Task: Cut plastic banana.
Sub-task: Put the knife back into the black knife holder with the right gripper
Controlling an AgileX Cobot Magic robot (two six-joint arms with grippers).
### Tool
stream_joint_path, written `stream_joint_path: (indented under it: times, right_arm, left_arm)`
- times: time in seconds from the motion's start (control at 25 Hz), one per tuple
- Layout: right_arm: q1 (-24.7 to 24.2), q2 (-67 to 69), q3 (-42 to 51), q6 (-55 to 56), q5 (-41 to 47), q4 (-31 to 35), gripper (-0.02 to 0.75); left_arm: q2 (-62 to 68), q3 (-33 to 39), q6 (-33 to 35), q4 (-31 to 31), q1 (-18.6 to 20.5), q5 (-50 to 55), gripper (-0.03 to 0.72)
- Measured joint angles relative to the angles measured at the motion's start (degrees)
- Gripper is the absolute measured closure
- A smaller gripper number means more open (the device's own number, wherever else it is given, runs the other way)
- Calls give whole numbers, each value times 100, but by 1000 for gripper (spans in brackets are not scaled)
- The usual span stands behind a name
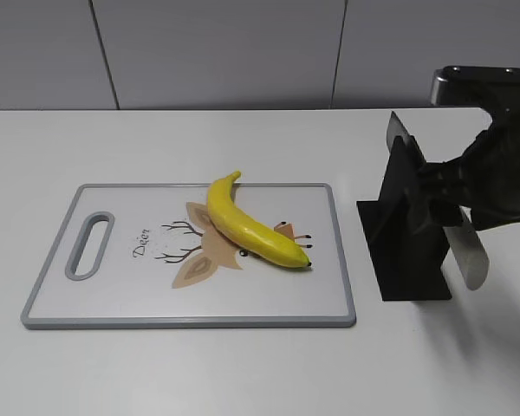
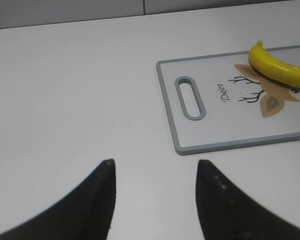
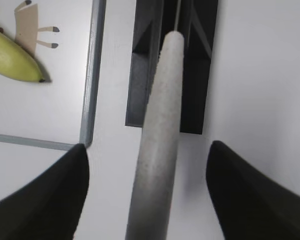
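Observation:
The plastic banana (image 1: 247, 230) is glossy yellow and lies diagonally on the grey-rimmed cutting board (image 1: 61, 316), dark tip toward the front right. It also shows in the left wrist view (image 2: 280, 67) and the right wrist view (image 3: 12, 62). A knife with a grey handle (image 3: 162, 125) sits in a black stand (image 1: 407, 243) to the right of the board. My right gripper (image 3: 147, 147) is open, its fingers on either side of the handle and not touching it. My left gripper (image 2: 155, 162) is open and empty over bare table, left of the board.
The board (image 2: 190, 147) has a slot handle (image 1: 90, 245) at its left end and a deer print under the banana. The black stand (image 3: 170, 65) stands close to the board's right edge. A grey wall runs behind the white table.

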Motion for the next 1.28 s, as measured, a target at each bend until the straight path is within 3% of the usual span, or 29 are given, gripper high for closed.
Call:
stream_joint_path:
  times: [0.24, 0.64, 1.12, 1.28]
  right_arm:
    - [0, -289, -446, -616, 701, -6, 172]
    - [0, -1880, -433, -1762, 1373, -11, 172]
    - [0, -3988, 1139, -2110, 1479, -6, 172]
    - [0, -4792, 1470, -2133, 1501, -6, 172]
  left_arm:
    - [0, 0, 0, 0, 0, 0, 186]
    - [0, 0, 0, 0, 0, 0, 186]
    - [0, 0, 0, 0, 8, 0, 186]
    - [0, 0, 0, 0, 197, 0, 186]
